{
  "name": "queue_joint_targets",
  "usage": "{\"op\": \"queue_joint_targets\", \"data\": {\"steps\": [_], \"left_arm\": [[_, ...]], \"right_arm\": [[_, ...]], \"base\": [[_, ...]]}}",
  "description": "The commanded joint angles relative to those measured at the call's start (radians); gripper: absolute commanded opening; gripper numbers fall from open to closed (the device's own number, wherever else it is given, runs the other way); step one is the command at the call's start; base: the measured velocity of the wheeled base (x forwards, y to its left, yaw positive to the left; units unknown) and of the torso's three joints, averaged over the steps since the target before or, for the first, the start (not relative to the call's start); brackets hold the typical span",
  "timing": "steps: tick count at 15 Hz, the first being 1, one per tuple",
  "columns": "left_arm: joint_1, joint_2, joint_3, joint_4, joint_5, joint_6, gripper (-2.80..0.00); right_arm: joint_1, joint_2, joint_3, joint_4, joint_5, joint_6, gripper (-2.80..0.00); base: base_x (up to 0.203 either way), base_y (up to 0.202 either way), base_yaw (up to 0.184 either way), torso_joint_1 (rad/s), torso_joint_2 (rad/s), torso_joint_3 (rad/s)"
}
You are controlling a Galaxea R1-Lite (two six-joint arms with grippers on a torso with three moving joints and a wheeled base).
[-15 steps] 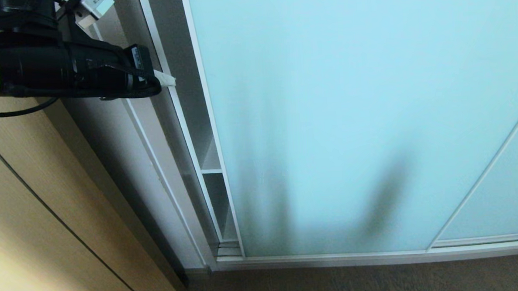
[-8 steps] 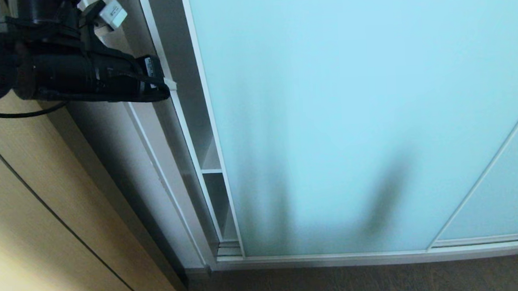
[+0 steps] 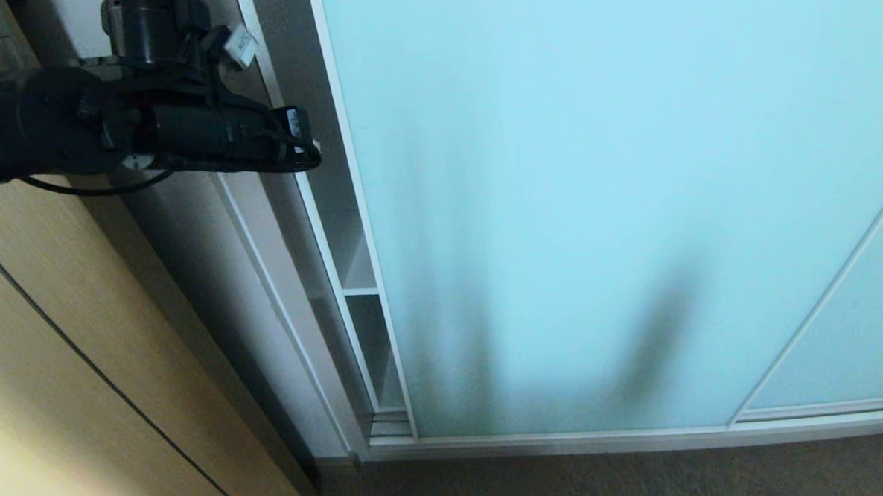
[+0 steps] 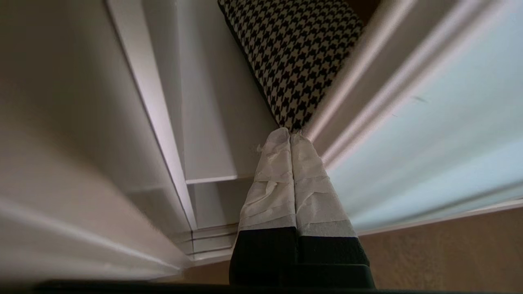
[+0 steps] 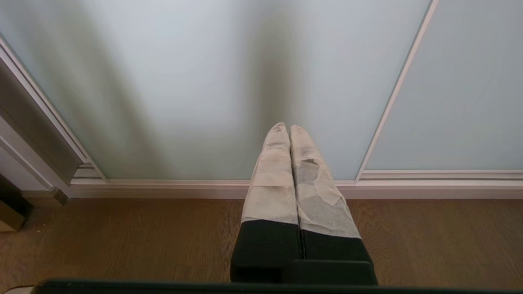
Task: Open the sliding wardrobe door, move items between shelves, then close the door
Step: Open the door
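The left gripper (image 4: 290,136), jaws clenched empty, reaches slanting down into the gap beside the sliding wardrobe door (image 3: 596,196); its tip seems near the cushion (image 4: 294,53); right gripper (image 5: 289,130) clenched, idle.

Brown wood floor (image 5: 122,241); tan room door

I find no legible text, brand, number or sign in any view. A small pale tag on the left arm's cabling (image 3: 241,42) shows faint marks in my head view, too small to read. A label patch on the left gripper (image 3: 315,146) body is likewise unreadable. Both wrist views carry no writing at all.
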Motion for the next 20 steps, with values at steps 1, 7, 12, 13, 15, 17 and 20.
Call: {"op": "queue_joint_targets", "data": {"steps": [1, 7, 12, 13, 15, 17, 20], "left_arm": [[0.0, 0.062, -0.026, -0.043, 0.0, 0.001, -2.8], [-0.006, 0.129, -0.043, -0.162, -0.004, -0.001, -2.8], [-0.036, 0.16, -0.047, -0.215, -0.005, -0.005, -2.8], [-0.044, 0.161, -0.046, -0.215, -0.005, -0.004, -2.8], [-0.058, 0.17, -0.047, -0.217, -0.006, -0.004, -2.8], [-0.067, 0.186, -0.044, -0.242, -0.006, -0.005, -2.8], [-0.079, 0.204, -0.036, -0.266, -0.003, -0.008, -2.8]], "right_arm": [[0.0, 0.0, 0.002, -0.001, 0.0, 0.0, -2.8], [0.0, 0.0, 0.0, -0.001, 0.0, 0.0, -2.8], [0.0, 0.0, 0.0, -0.001, 0.0, 0.0, -2.8], [0.0, 0.0, 0.0, -0.001, 0.0, 0.0, -2.8], [0.0, 0.0, 0.0, -0.001, 0.0, 0.0, -2.8], [0.0, 0.0, 0.0, -0.001, 0.0, 0.0, -2.8], [0.0, 0.0, 0.0, -0.001, 0.0, 0.0, -2.8]], "base": [[0.0, 0.0, 0.0, 0.0, 0.0, 0.0], [0.0, 0.0, 0.0, 0.0, 0.0, 0.0], [0.0, 0.0, 0.0, 0.0, 0.0, 0.0], [0.0, 0.0, 0.0, 0.0, 0.0, 0.0], [0.0, 0.0, 0.0, 0.0, 0.0, 0.0], [0.0, 0.0, 0.0, 0.0, 0.0, 0.0], [0.0, 0.0, 0.0, 0.0, 0.0, 0.0]]}}
